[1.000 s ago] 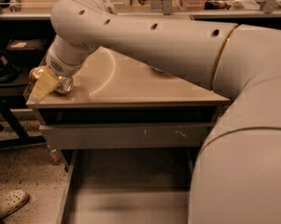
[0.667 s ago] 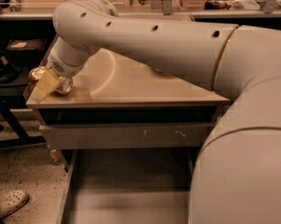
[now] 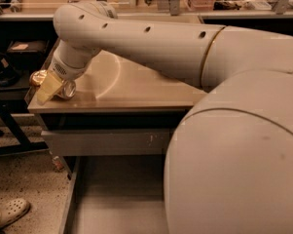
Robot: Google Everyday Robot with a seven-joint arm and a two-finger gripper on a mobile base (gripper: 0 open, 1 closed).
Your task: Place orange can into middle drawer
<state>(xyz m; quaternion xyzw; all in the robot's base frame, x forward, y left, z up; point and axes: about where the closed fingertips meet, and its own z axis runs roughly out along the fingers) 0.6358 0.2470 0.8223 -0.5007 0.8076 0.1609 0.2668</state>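
The orange can (image 3: 38, 77) lies at the front left corner of the tan tabletop (image 3: 136, 89), its silver top (image 3: 67, 89) facing right. My gripper (image 3: 49, 86) hangs from the big white arm (image 3: 151, 43), sits right at the can and covers its middle. The middle drawer (image 3: 117, 199) stands pulled out below the table, its flat grey floor bare. My arm's bulky body hides its right part.
A closed grey drawer front (image 3: 107, 141) with white scratch marks sits just under the tabletop. A pale shoe (image 3: 9, 213) lies on the speckled floor at the bottom left. A dark cart (image 3: 9, 62) stands left of the table. Cluttered benches run along the back.
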